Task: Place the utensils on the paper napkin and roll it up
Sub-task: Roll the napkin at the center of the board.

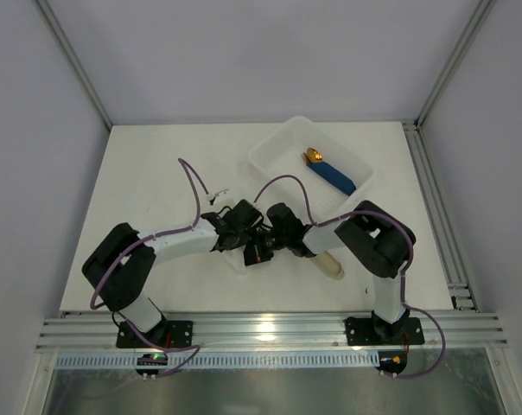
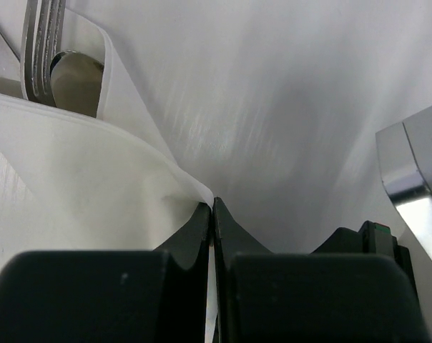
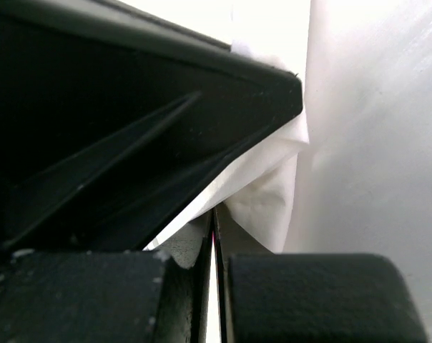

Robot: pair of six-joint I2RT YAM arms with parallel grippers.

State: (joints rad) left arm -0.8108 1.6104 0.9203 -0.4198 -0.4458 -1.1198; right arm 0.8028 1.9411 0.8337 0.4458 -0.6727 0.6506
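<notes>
While the white tray [image 1: 281,160] at the overhead frame's upper right holds a blue-handled gold-tipped piece [image 1: 332,175], both wrists crowd mid-frame and hide most of the paper napkin [image 2: 94,186]. The utensils [image 2: 43,50] peek from its fold at the left wrist view's upper left. With arms bent inward, the left gripper [image 2: 213,211] and right gripper [image 3: 214,223] each pinch the napkin's edge.

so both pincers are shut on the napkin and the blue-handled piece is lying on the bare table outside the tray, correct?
One thing is off. The blue-handled piece lies inside the white tray, not on the bare table; the top view shows it. The rest holds: the left pincer and the right pincer are each shut on the paper napkin.
</notes>
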